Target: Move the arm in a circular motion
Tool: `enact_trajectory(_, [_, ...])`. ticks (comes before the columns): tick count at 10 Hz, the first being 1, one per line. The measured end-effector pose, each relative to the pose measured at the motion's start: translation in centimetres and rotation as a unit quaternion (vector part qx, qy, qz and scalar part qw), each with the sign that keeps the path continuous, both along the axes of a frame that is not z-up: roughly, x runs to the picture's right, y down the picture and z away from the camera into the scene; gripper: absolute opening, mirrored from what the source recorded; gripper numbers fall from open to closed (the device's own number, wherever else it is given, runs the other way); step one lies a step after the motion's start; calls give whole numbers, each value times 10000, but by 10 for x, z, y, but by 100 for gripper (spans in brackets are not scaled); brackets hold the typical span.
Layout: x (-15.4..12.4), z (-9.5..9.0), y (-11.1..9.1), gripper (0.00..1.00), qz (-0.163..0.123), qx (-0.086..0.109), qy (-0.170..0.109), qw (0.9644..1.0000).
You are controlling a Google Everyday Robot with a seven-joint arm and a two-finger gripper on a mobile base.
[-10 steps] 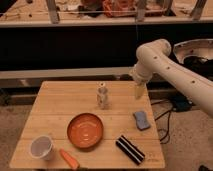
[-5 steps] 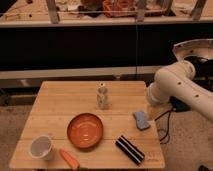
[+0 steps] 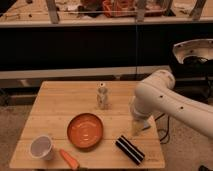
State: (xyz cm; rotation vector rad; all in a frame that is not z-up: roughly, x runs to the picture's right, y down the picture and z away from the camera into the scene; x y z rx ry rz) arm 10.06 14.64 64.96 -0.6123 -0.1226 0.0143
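- I am watching the arm [image 3: 167, 102] sweeping: a second ago its elbow was sitting far and right above the table's far-right corner, and now it is hanging lower and nearer over the right side of the table [image 3: 55, 107], so I am judging the circle to be well under way, on its near arc.
- The arm is reaching in from the right edge, its thick links bending down toward the tabletop, clear of the orange bowl [image 3: 85, 131] to its left.
- The blue sponge that was showing near the right edge is now getting covered by the arm.
- The pincer [image 3: 136, 128] is hanging at the arm's pale tip, just far of the striped black block [image 3: 129, 149]; I cannot tell how it is set, and it is carrying nothing I can make out.
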Motion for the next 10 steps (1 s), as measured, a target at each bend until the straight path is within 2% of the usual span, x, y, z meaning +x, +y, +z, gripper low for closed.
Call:
enact_trajectory(3, [-71, 0, -1, 80, -438, -296, -440, 9976])
enact_trajectory(5, [-128, 2, -9, 80, -867, -469, -806, 9919])
enact_trajectory(7, [-171, 7, -27, 80, -1216, -459, -1032, 9861])
enact_trajectory(10, [-194, 22, -60, 80, -1440, -228, -1071, 9835])
